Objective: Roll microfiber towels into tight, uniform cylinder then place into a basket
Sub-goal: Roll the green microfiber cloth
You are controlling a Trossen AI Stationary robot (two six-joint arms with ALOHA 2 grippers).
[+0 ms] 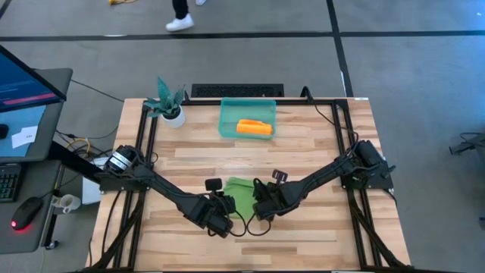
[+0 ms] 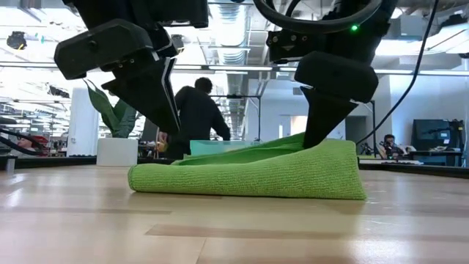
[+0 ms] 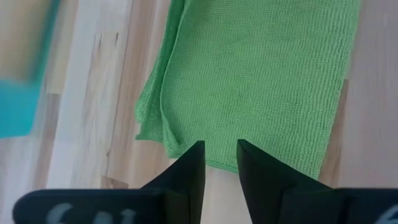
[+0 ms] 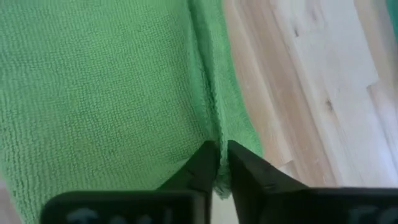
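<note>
A lime green towel (image 1: 241,189) lies folded in layers on the wooden table, just near of its middle; in the low view the towel (image 2: 249,172) rises toward its right end. My left gripper (image 1: 230,208) stands open at its left near corner, fingertips above the left edge. My right gripper (image 1: 258,203) is shut on the towel's right side. An orange-yellow towel (image 1: 254,127) lies rolled inside the teal basket (image 1: 227,121) at the far middle. My left gripper (image 3: 221,152) has its open fingertips above the towel's left edge, by a folded corner (image 3: 177,144). My right gripper (image 4: 222,157) pinches a raised fold along the towel's right edge (image 4: 214,127) between its two fingers, slanting down from above. That end (image 2: 333,158) stands higher than the rest, which lies on the table.
A small white pot with a teal plant (image 1: 170,110) stands at the far left corner. Black frame rails (image 1: 345,152) run along both table sides. A desk with a monitor (image 1: 26,83) is left of the table. A person (image 2: 196,117) stands in the room behind.
</note>
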